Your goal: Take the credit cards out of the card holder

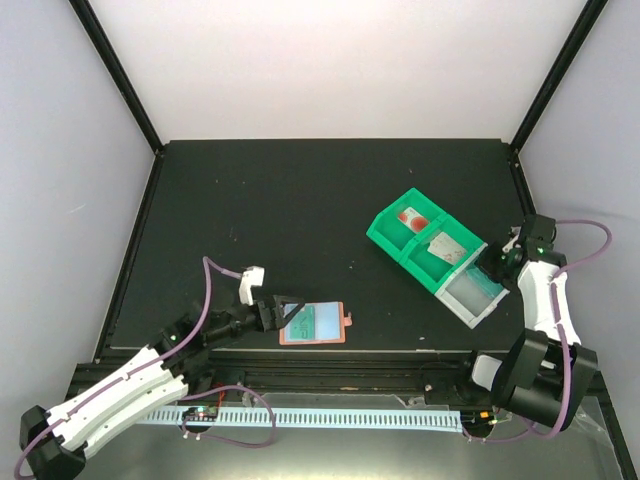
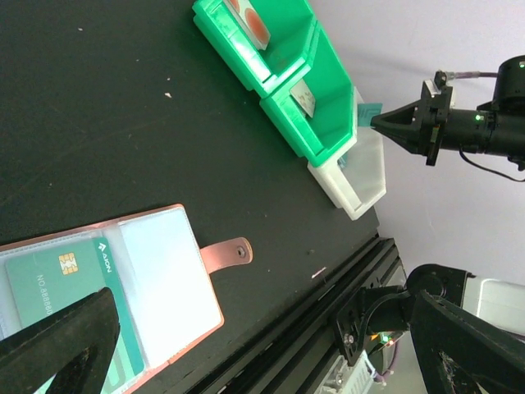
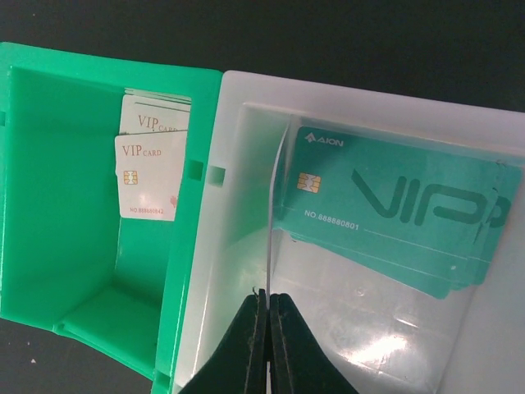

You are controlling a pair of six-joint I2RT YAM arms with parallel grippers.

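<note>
Each arm is built of glossy white shell links between chunky black joint housings, the left arm (image 1: 112, 393) long and slim, the right arm (image 1: 545, 300) ending in a bulky black base. A purple cable (image 1: 208, 288) runs along each arm in loose loops. The left end effector (image 1: 287, 312) is black with broad, matte, wedge-shaped fingers (image 2: 57, 345), and a small white block (image 1: 252, 276) sits behind it. The right end effector (image 3: 268, 324) is black too, its flat fingers tapering to a narrow tip. A small green light (image 2: 478, 117) glows on the right wrist.
</note>
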